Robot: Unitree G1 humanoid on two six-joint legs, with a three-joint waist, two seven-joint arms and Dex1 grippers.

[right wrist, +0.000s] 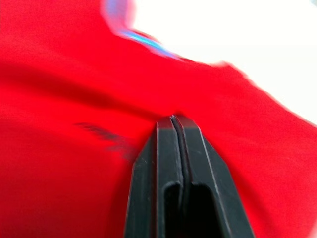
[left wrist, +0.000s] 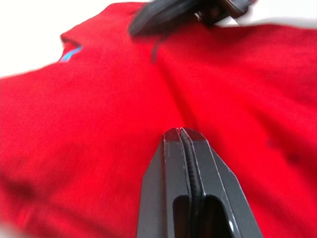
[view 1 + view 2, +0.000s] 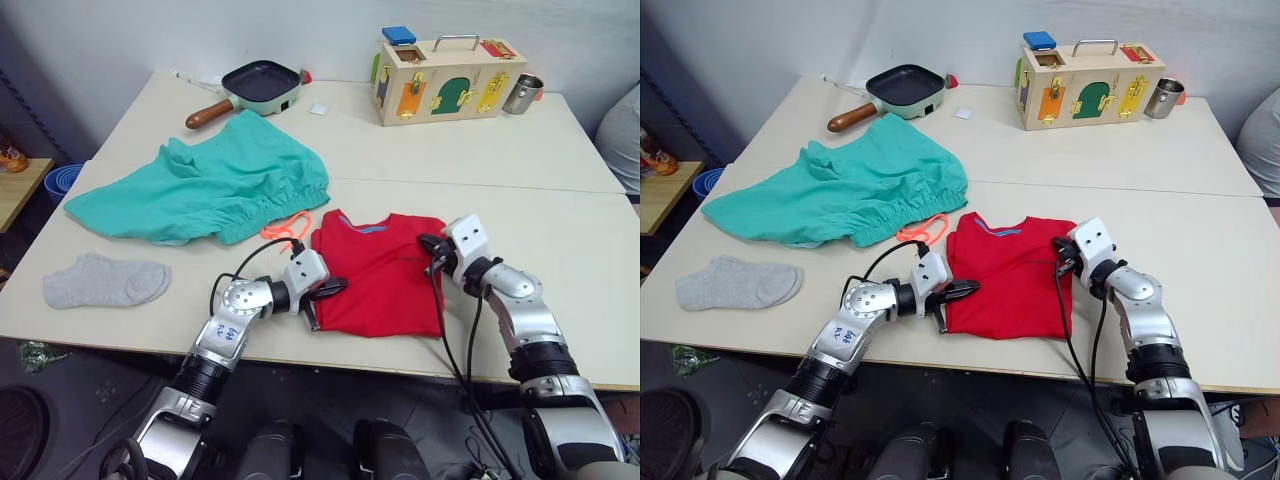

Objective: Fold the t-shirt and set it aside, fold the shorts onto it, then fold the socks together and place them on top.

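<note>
left eye view: t-shirt point(image 3: 385, 272) is lying in the lower middle of the frame on the table point(image 3: 560, 150), already doubled into a rough rectangle with the collar toward the upper edge. left gripper point(image 3: 335, 290) is sitting at its left edge, right gripper point(image 3: 432, 250) at its right edge, both low against the cloth. in the left wrist view the two black fingers point(image 2: 173, 163) are pressed flat together with red cloth just past the tips; same in the right wrist view, fingers point(image 1: 166, 148) are closed with no gap. can't tell whether either one is actually pinching fabric or just resting on it.

shorts point(image 3: 210, 185) are spreading out across the upper left, unfolded, orange drawstring point(image 3: 285, 228) trailing down toward the shirt's corner. one of the socks point(image 3: 105, 282) is lying flat at the lower left, well apart from everything. frying pan point(image 3: 255, 85) and wooden latch box point(image 3: 450, 78) are sitting along the top edge, metal cup point(image 3: 522, 93) beside the box.

handling guess: shirt is light, limp cotton, no stiffness, will sag and slide on the smooth tabletop. best hold is probably both side edges or corners through all the layers at once, so the fold isn't opening when it's moved aside. drawstring is near enough to snag.
</note>
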